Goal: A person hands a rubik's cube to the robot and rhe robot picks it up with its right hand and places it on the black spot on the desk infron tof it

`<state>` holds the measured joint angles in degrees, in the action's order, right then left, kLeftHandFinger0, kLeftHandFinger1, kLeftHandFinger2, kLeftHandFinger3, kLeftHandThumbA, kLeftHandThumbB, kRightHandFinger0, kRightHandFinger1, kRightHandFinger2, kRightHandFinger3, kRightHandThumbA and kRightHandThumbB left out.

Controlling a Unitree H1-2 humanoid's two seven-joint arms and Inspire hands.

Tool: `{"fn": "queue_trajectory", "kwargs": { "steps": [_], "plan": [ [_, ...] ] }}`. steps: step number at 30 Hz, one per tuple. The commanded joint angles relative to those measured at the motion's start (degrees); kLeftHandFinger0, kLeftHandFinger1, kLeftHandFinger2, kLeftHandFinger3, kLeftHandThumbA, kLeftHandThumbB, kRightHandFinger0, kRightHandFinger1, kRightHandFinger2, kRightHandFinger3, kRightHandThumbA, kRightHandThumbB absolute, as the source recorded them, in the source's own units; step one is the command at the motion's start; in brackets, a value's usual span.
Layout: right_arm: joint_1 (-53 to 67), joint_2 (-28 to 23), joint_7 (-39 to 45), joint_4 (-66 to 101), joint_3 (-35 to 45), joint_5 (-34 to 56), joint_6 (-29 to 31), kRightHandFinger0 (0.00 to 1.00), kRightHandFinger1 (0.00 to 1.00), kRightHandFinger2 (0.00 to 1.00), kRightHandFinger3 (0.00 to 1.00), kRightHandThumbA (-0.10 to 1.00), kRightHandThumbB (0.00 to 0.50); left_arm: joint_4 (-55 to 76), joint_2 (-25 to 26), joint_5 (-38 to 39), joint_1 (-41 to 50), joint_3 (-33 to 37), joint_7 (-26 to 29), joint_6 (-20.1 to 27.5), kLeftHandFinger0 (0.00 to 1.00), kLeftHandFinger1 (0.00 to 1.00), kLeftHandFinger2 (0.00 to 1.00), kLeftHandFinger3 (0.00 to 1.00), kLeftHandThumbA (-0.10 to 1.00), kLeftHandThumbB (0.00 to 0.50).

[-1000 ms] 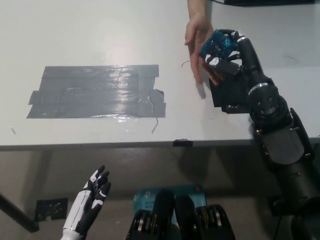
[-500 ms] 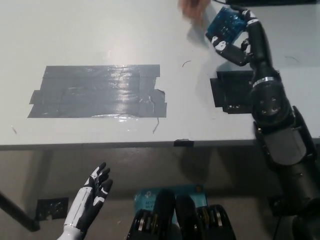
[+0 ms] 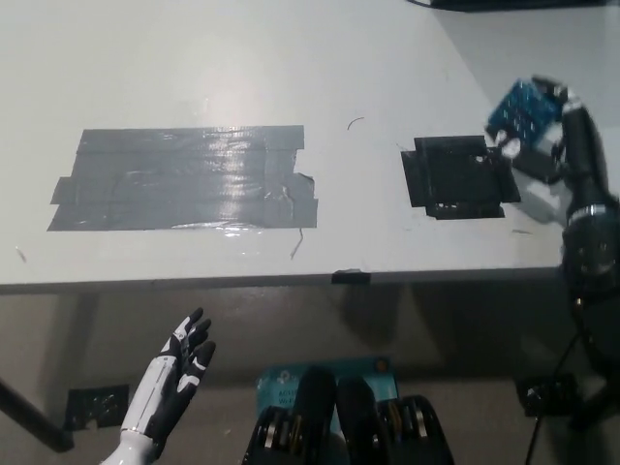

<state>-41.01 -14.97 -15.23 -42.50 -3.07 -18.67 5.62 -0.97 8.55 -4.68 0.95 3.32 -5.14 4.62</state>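
— What's changed?
— Your right hand (image 3: 542, 131) has swung the cube (image 3: 521, 108) rightward, just right of the black spot (image 3: 455, 176) on the surface (image 3: 291, 58); the person's gone.
— Grip?
— Closed around it, seemingly. It's light, rigid, slick; hold opposite flat faces. Left hand (image 3: 179, 363) rests spread, below.

Cube (image 3: 522, 108) blue; spot (image 3: 455, 177) black; tape patch (image 3: 184, 178) grey; desk (image 3: 242, 68) white.

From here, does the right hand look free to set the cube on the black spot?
Probably yes. The right hand holds the Rubik's cube just right of the black spot, whose surface is bare, and nothing stands between them.
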Motion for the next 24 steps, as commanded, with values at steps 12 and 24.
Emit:
{"fn": "queue_trajectory", "kwargs": {
  "steps": [12,24],
  "plan": [
    [-0.1,-3.6,13.3,8.3,-5.5,1.4,1.3,1.0,1.0,1.0,1.0,0.87,0.459,0.3,0.7,0.2,-1.3,0.1,-0.7,1.6,1.0,1.0,1.0,1.0,0.86,0.133],
    [1.0,-3.1,12.2,29.7,-1.7,0.6,-3.6,1.0,1.0,1.0,1.0,0.95,0.455,0.7,0.7,0.6,-1.8,0.0,-0.8,1.2,1.0,1.0,1.0,1.0,0.85,0.124]
  ]
}}
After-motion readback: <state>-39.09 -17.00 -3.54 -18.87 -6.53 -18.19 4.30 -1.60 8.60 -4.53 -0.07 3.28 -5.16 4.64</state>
